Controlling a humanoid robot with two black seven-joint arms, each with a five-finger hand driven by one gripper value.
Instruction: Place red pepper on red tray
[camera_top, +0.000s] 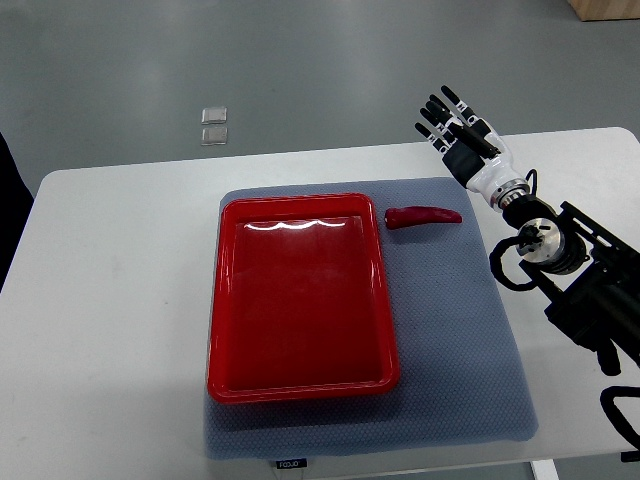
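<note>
A red pepper (423, 216) lies on the grey mat just right of the red tray's upper right corner. The red tray (222, 300) is empty and sits on the left half of the mat. My right hand (452, 125) is above and to the right of the pepper, over the table's far edge, fingers spread and holding nothing. Its arm comes in from the right edge. The left arm is out of view.
A grey mat (450, 340) covers the middle of the white table (110, 300). Two small clear squares (213, 124) lie on the floor beyond the table. A dark shape (8, 220) shows at the left edge.
</note>
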